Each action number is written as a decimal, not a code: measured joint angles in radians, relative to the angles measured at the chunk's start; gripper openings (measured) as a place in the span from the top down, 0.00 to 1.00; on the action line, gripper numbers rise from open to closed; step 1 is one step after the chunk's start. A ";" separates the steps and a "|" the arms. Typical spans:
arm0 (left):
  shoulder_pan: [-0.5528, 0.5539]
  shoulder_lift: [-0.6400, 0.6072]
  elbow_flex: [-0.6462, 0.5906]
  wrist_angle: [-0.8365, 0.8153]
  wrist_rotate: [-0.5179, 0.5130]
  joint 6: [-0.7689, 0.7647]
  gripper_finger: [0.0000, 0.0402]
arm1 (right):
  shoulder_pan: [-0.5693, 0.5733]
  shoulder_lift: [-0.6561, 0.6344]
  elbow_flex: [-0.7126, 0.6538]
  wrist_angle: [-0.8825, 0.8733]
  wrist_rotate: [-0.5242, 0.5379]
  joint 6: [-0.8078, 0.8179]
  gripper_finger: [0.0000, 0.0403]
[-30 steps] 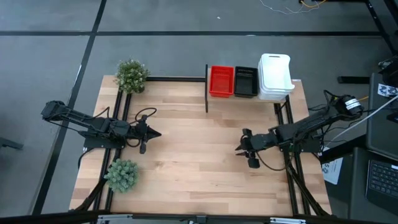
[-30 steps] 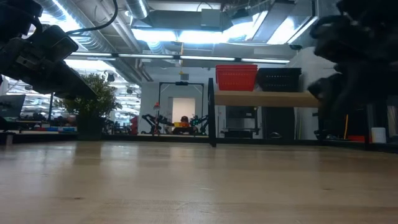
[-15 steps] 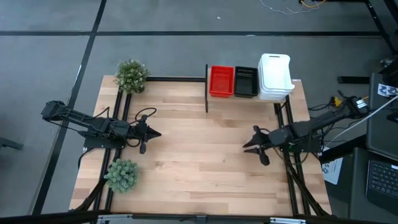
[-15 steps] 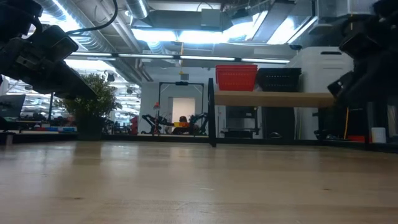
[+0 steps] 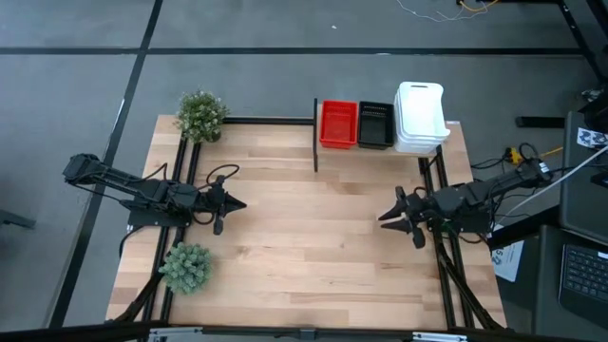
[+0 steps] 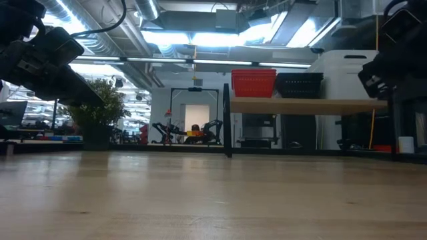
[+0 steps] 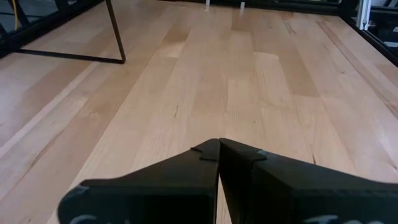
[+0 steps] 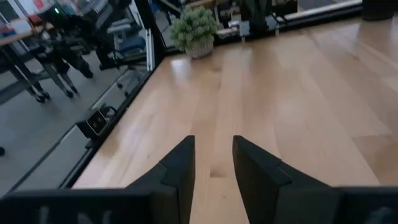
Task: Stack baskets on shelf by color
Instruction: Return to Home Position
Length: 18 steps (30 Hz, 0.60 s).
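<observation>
Three piles of baskets stand side by side on the shelf (image 6: 297, 105) at the table's far edge: red (image 5: 338, 123), black (image 5: 375, 124) and white (image 5: 421, 118). The low view shows the red (image 6: 253, 83), black (image 6: 299, 85) and white (image 6: 347, 73) piles resting on the raised board. My left gripper (image 5: 233, 204) hovers over the table's left half, shut and empty (image 7: 219, 142). My right gripper (image 5: 394, 215) hovers near the table's right edge, well short of the shelf. It is open, with nothing between its fingers (image 8: 212, 142).
A potted plant (image 5: 200, 115) stands at the far left corner and another (image 5: 186, 267) at the near left. The shelf's black post (image 5: 315, 142) rises left of the red pile. Bare wood lies between the two arms.
My right gripper has drawn back toward the table's right edge, away from the middle, and has tipped up from slanting downward to nearly level. It has stayed open and empty. The baskets have not moved.
</observation>
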<state>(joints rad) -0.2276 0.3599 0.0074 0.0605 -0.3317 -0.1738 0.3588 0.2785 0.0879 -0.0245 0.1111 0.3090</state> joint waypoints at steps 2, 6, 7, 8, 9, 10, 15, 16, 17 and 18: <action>0.000 0.000 0.000 0.000 0.000 0.000 1.00 | 0.000 -0.038 0.000 -0.019 0.000 0.000 0.74; 0.000 0.000 0.000 0.000 0.000 0.000 1.00 | 0.000 -0.111 0.000 -0.081 0.000 -0.001 0.74; 0.000 0.000 0.000 0.000 0.000 0.000 1.00 | 0.000 -0.131 0.000 -0.101 0.000 -0.002 0.74; 0.000 0.000 0.000 0.000 0.000 0.000 1.00 | 0.000 -0.149 0.000 -0.122 0.000 -0.002 0.74; 0.000 0.000 0.000 0.000 0.000 0.000 1.00 | 0.000 -0.168 0.000 -0.145 0.000 -0.003 0.74; 0.000 0.000 0.000 0.000 0.000 0.000 1.00 | 0.000 -0.188 0.000 -0.165 0.000 -0.003 0.74; 0.000 0.000 0.000 0.000 0.000 0.000 1.00 | 0.000 -0.275 0.000 -0.217 0.000 -0.003 0.74; 0.000 0.000 0.000 0.000 0.000 0.000 1.00 | 0.000 -0.279 0.001 -0.214 0.000 -0.003 0.74; 0.000 0.000 0.000 0.000 0.000 0.000 1.00 | 0.000 -0.278 0.001 -0.209 0.000 -0.003 0.74; 0.000 0.000 0.000 0.000 0.000 0.000 1.00 | 0.000 -0.278 0.001 -0.209 0.000 -0.003 0.74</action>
<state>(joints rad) -0.2276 0.3599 0.0074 0.0605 -0.3317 -0.1741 0.3584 0.0006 0.0887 -0.2331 0.1112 0.3060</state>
